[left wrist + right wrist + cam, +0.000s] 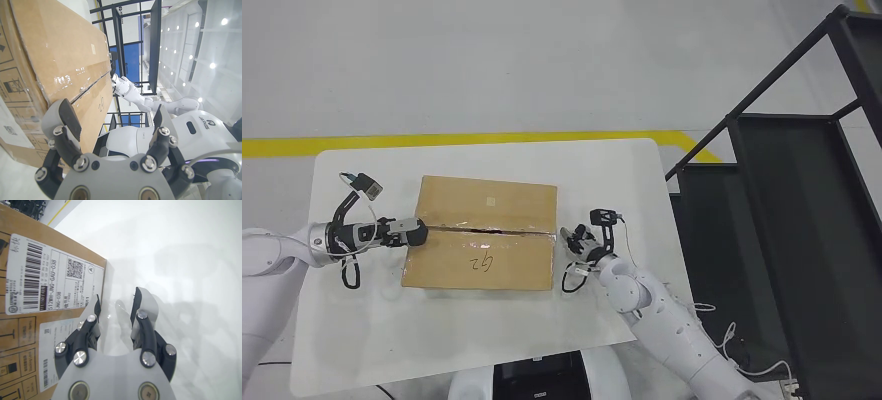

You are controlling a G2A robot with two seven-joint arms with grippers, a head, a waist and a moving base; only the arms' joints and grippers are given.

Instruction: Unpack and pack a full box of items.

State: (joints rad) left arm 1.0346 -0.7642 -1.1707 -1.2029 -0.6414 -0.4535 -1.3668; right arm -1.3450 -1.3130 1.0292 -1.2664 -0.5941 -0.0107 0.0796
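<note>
the white table [622, 170] carries the long brown cardboard box [482, 245] at its middle, flaps shut along a taped seam. nothing pins the box, so an uneven push could slide or skew it. the left gripper [113, 109] is spread and empty, one pad at the seam's end. the right gripper [117, 296], only half open and empty, has a finger just beside the labelled end wall.

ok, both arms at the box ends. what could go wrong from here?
1. Glossy tape covers the seam end of the box, right where the open left gripper sits. Its fingers could slip or tear cardboard instead of lifting a flap.
2. The half-open right gripper sits beside the labelled end wall. Nothing grips the box, so a push could slide it across the table.
</note>
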